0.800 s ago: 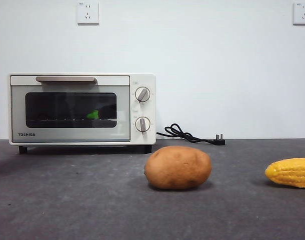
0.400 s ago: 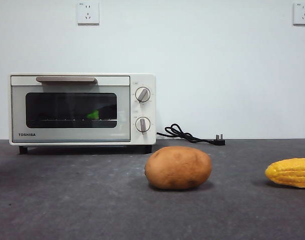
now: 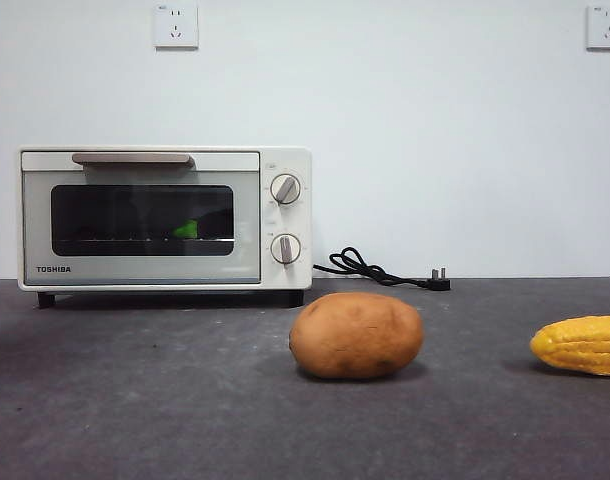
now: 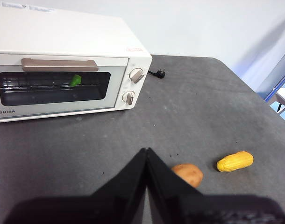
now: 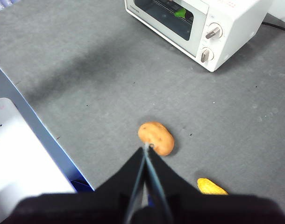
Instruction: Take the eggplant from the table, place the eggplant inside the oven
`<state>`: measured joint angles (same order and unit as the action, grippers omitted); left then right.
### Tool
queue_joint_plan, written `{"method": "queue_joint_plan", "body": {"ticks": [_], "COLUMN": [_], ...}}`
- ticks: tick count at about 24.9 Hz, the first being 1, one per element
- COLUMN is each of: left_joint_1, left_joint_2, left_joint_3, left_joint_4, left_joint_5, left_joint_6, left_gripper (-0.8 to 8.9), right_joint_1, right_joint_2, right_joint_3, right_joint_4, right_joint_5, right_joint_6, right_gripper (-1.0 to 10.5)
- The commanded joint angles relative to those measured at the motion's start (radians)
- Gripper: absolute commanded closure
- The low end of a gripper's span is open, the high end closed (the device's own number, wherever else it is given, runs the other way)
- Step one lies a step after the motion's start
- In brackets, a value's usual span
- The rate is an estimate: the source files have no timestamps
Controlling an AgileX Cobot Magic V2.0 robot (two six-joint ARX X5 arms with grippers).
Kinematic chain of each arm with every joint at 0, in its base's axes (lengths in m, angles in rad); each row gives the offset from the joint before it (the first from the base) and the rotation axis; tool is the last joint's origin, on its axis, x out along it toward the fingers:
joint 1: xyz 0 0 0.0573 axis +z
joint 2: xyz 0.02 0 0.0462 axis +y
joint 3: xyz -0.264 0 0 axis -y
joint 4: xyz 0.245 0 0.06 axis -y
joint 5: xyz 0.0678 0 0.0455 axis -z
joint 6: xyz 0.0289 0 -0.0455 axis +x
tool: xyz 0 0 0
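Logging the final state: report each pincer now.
Left pincer: closed, holding nothing.
Right pincer: closed, holding nothing.

Left gripper [image 4: 146,151] shows two matte black jaws, broad at the base and narrowing to a sharp point, their inner faces meeting along one thin seam. Right gripper [image 5: 146,147] looks the same: black, wedge-shaped jaws, with a pale grey edge line running down each inner face. No cables, screws or markings visible on either.

oven [image 3: 165,218] door shut (blocking its cavity), potato [image 3: 356,335] and corn [image 3: 582,344] dotting open table [image 3: 135,400]
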<state>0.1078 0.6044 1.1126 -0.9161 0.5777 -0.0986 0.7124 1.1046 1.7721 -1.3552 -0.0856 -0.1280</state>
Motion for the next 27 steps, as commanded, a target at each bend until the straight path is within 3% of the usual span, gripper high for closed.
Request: {"method": "queue_joint_plan", "body": {"ticks": [1,17,22,27], "left_joint_1": [-0.003,-0.003,-0.003,-0.003], "left_joint_2": [0.006,0.014,0.026,0.05], "left_joint_3": [0.001,0.002,0.003,0.003], "left_joint_4": [0.004,0.011,0.016,0.11], "left_joint_5": [-0.001,0.011,0.024,0.024], "left_joint_6": [-0.004,-0.017,0.037,0.153], "left_gripper": [8.18,8.18,8.18,8.18], "right_joint_1": [0.002,0.002,0.002,0.002], "right_joint_2": [-0.001,-0.001,-0.001,-0.001], "right_joint_3": [-0.004,-0.004,-0.003,-0.003], "right_joint_4": [-0.023,-0.023,-0.023,-0.023], "right_joint_5": [0.0,0.0,0.001,0.0], "right_joint_6": [-0.004,-0.004,-0.004,-0.004], "right_gripper": [9.5,9.5,9.5,9.5]}}
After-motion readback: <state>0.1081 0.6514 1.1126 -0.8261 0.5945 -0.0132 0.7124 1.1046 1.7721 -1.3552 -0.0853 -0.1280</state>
